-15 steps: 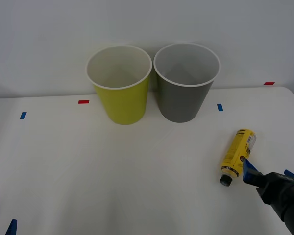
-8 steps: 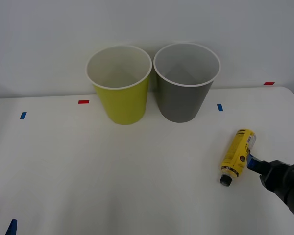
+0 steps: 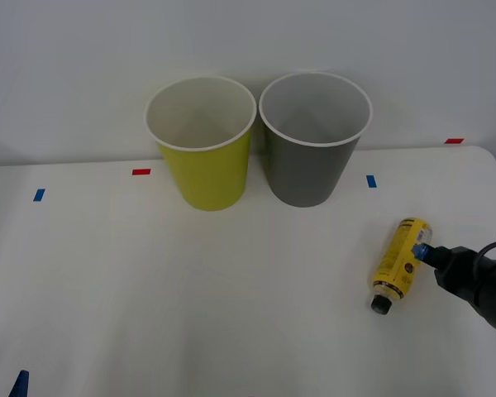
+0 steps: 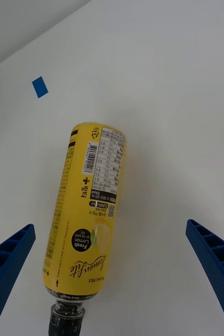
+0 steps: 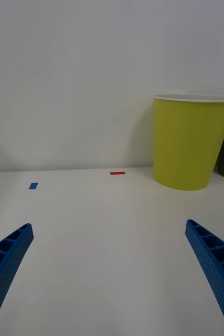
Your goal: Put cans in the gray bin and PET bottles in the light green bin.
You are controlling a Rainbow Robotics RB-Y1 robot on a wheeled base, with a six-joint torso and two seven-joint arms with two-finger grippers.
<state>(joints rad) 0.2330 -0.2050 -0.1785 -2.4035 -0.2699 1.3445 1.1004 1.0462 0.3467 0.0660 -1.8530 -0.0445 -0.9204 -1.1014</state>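
My right gripper (image 4: 112,278) is wide open and holds nothing. The PET bottle (image 3: 402,256) lies on its side on the table (image 3: 190,289), below my open fingers. It looks light, smooth and easy to roll, so I would grip the labelled middle.

My front camera looks forward and down over the bench (image 3: 149,289). My right wrist camera hangs close above the PET bottle (image 4: 85,210), shared with the front view. My left wrist camera sits low, facing the light green bin (image 5: 191,142).
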